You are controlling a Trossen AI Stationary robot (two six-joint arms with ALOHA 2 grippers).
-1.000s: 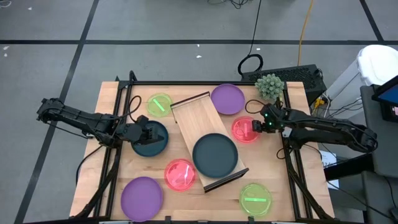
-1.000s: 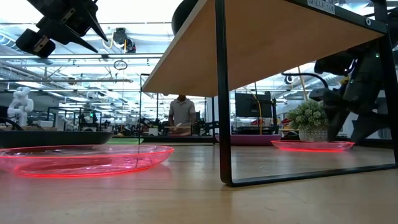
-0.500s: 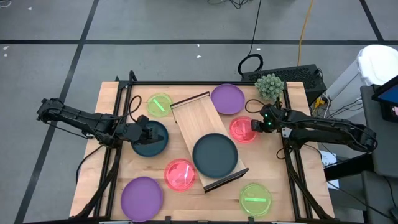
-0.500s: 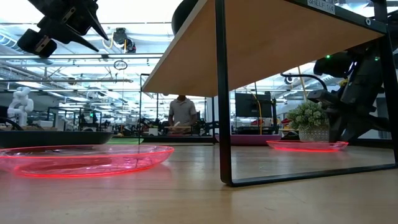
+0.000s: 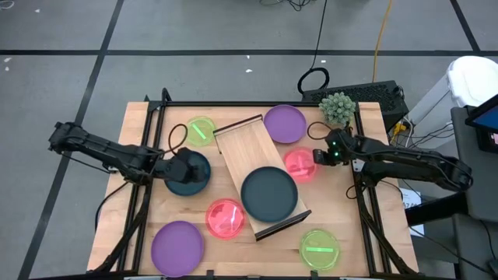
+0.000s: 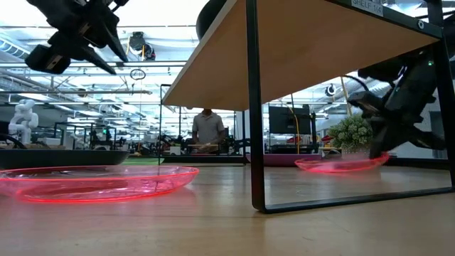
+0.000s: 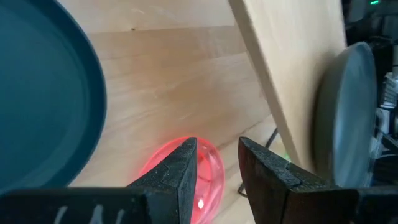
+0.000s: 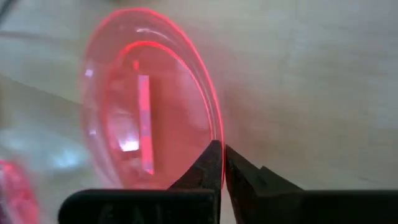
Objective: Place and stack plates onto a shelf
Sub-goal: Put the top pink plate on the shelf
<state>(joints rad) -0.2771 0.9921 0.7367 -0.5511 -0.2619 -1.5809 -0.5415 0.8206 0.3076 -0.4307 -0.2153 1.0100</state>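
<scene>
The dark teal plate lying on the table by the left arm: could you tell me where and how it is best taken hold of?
Probably by its raised rim. The dark teal plate lies flat on the table, so only the edge offers a pinch. The left gripper hovers over its right side with jaws apart, so that near edge, approached from above with one jaw inside the rim and one outside, looks simplest.

Even overhead light, soft shadows on the bench (image 5: 233,241).
Ceiling lamps blow out the low view's top; the pink plate (image 8: 149,134) glows translucent and motion-blurred in the right wrist view; the near tool fingers (image 7: 180,177) show soft-focused in both wrist views.
</scene>
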